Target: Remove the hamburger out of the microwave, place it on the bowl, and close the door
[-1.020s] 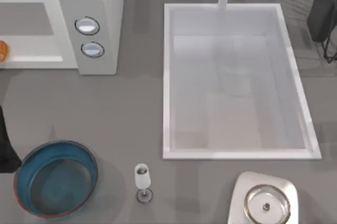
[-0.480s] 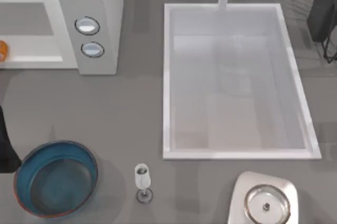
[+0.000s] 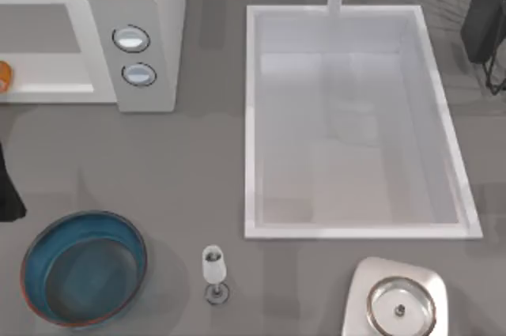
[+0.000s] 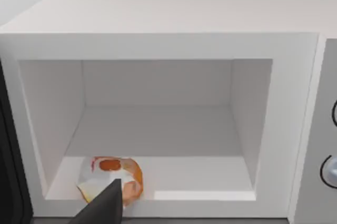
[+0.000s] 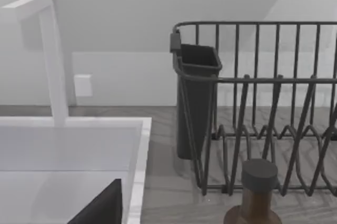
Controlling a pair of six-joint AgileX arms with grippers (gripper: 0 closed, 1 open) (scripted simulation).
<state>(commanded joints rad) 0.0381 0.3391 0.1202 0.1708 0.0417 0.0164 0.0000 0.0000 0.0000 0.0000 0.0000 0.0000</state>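
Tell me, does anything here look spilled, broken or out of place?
Nothing looks spilled or broken. The one oddity is the hamburger sitting at the front edge of the open microwave cavity, near one side wall rather than centred. The bowl and wine glass stand upright on the counter.

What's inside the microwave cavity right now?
The hamburger sits alone on the cavity floor of the microwave, near its front edge. A dark tip of the left tool covers the hamburger's lower front.
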